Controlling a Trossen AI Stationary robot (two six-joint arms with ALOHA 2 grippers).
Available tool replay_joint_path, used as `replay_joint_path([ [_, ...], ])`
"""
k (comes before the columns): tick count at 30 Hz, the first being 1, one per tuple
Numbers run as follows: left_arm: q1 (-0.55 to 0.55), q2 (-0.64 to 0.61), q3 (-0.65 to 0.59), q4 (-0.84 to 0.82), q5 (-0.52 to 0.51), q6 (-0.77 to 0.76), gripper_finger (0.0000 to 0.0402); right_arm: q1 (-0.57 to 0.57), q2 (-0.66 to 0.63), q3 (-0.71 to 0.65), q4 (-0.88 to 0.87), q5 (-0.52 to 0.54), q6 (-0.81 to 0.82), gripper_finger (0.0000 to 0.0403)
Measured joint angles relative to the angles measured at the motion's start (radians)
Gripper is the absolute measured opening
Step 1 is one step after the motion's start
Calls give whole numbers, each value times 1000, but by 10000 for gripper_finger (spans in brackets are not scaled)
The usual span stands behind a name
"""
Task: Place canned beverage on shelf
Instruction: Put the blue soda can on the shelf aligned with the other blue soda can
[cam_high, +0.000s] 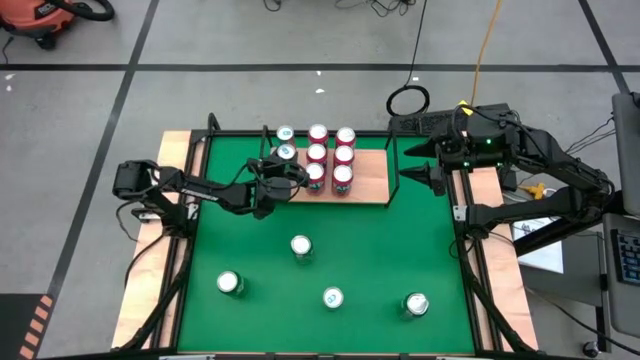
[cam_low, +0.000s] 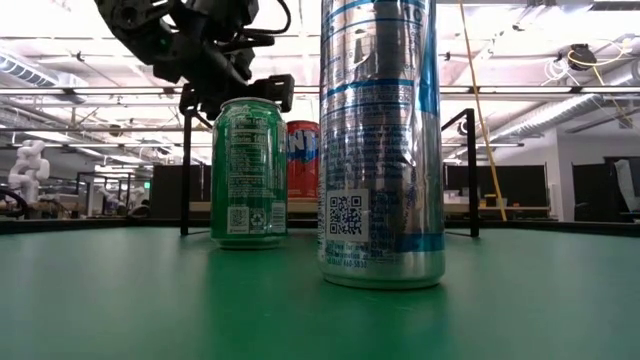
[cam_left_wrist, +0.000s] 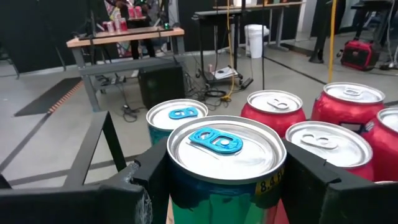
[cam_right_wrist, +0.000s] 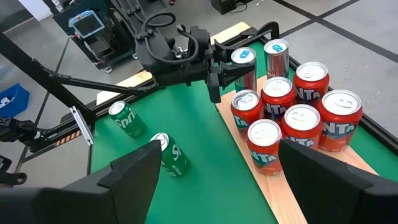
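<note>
The shelf (cam_high: 365, 185), a light-wood board with thin black rails, stands at the far middle of the green mat (cam_high: 380, 250). On it stand several red cans (cam_high: 343, 154) and a blue-tabbed can (cam_high: 285, 133). My left gripper (cam_high: 285, 166) is shut on another blue-tabbed can (cam_left_wrist: 219, 149) at the shelf's left edge; it also shows in the right wrist view (cam_right_wrist: 242, 59). My right gripper (cam_right_wrist: 227, 186) is open and empty at the shelf's right side (cam_high: 418, 176). My left gripper pinches the can's two opposite sides just below the top rim (cam_left_wrist: 267, 186) between its two fingers (cam_left_wrist: 323, 193). The fingers come level from the table's left. The can is upright. Whether its bottom rests on the board, I cannot tell.
Several cans stand loose on the mat nearer the front: one (cam_high: 301, 245) mid-mat, one (cam_high: 230, 283) at the left, one (cam_high: 332, 297) in the middle, one (cam_high: 416, 304) at the right. In the low view a green can (cam_low: 248, 170) and a tall silver can (cam_low: 380, 140) stand close.
</note>
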Motion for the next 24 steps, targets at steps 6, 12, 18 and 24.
replay_joint_path([
  [6, 3, 1, 0, -22, 4, 13, 215, 0, 0, 0, 0, 0, 0, 315],
  [12, 11, 1, 1, -94, 6, -3, 215, 0, 0, 0, 0, 0, 0, 315],
  [18, 29, 1, 0, -94, 15, -16, 221, 0, 0, 0, 0, 0, 0, 315],
  [24, 32, 2, -2, -44, 19, -18, 242, 0, 0, 0, 0, 0, 2, 315],
])
